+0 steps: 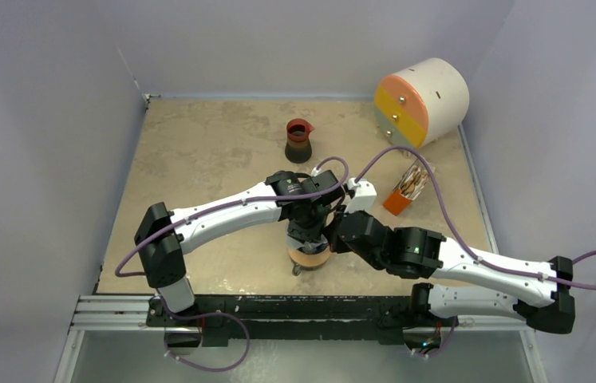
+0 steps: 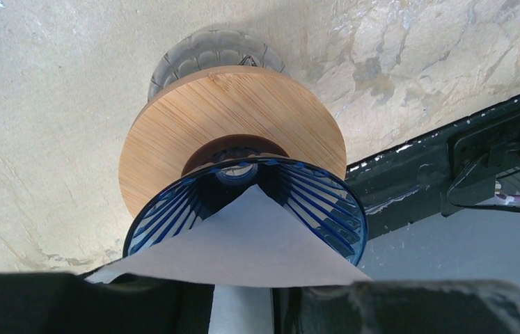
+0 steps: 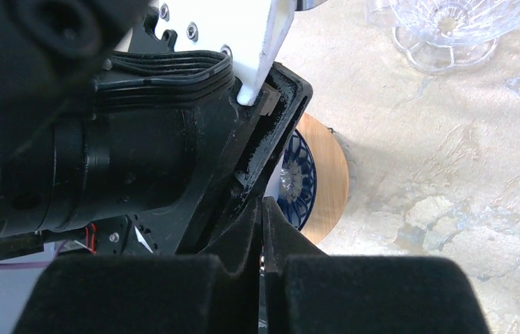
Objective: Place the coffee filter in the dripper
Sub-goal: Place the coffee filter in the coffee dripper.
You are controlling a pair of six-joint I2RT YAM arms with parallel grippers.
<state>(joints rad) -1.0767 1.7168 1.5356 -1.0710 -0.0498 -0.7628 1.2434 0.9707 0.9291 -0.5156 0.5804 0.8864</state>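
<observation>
inserting: coffee filter (image 2: 243,236) tip sits inside the dripper (image 2: 319,209). left gripper (image 2: 243,298) straddles it, grip unclear; right gripper (image 3: 262,233) clenched, empty. next: release, seat it.

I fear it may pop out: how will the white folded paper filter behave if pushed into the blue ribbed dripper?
Probably floppy and light: the white folded paper filter looks thin. Ribs inside the blue ribbed dripper might snag its tip.
</observation>
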